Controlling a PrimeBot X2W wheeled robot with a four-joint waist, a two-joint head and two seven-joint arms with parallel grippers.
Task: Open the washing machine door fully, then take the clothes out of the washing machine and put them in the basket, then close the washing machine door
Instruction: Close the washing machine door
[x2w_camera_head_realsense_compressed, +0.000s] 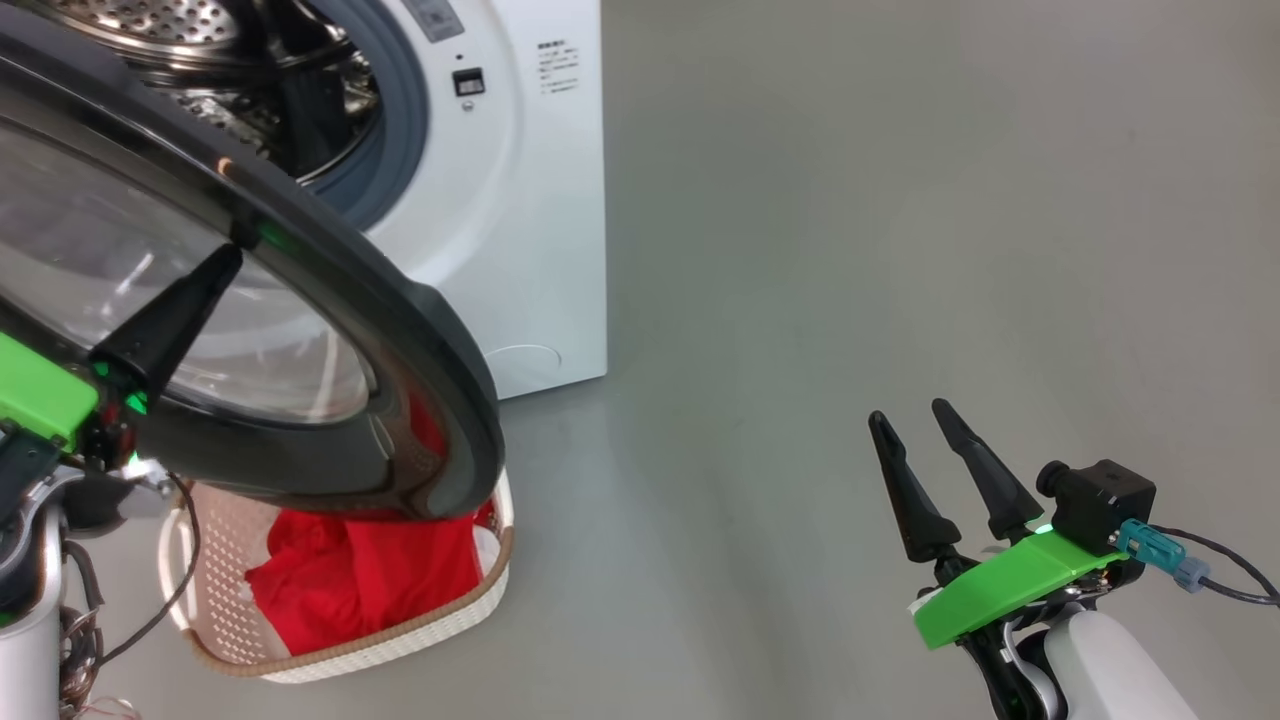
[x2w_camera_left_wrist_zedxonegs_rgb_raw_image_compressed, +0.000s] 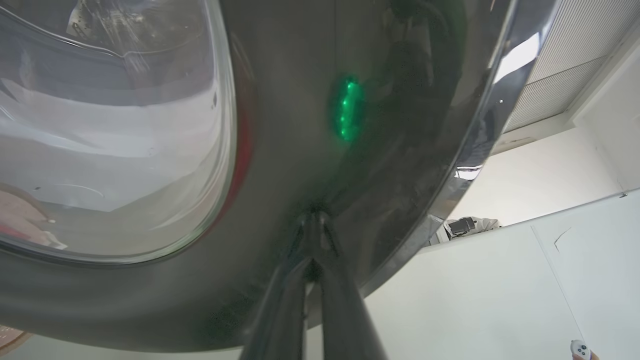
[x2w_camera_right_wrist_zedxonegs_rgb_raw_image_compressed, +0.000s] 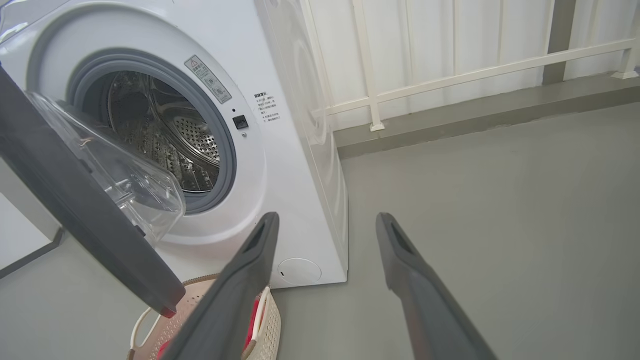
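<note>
The washing machine (x2w_camera_head_realsense_compressed: 520, 200) stands at the upper left, its steel drum (x2w_camera_right_wrist_zedxonegs_rgb_raw_image_compressed: 165, 135) showing no clothes inside. The washing machine door (x2w_camera_head_realsense_compressed: 400, 300) hangs partly open, its black rim over the basket (x2w_camera_head_realsense_compressed: 400, 640). The red clothes (x2w_camera_head_realsense_compressed: 360, 580) lie in the basket on the floor below the door. My left gripper (x2w_camera_head_realsense_compressed: 232, 255) is shut, its joined tips pressed against the door's black rim (x2w_camera_left_wrist_zedxonegs_rgb_raw_image_compressed: 300, 125) beside the glass bowl (x2w_camera_left_wrist_zedxonegs_rgb_raw_image_compressed: 110, 140). My right gripper (x2w_camera_head_realsense_compressed: 910, 412) hovers open and empty above the floor, well right of the machine; its fingers (x2w_camera_right_wrist_zedxonegs_rgb_raw_image_compressed: 255, 250) point at the machine's lower front.
Grey floor (x2w_camera_head_realsense_compressed: 900, 200) spreads to the right of the machine. A white railing (x2w_camera_right_wrist_zedxonegs_rgb_raw_image_compressed: 450, 75) and wall stand behind the machine's right side. A hand holding a small controller (x2w_camera_left_wrist_zedxonegs_rgb_raw_image_compressed: 580, 349) shows at the lower right of the left wrist view.
</note>
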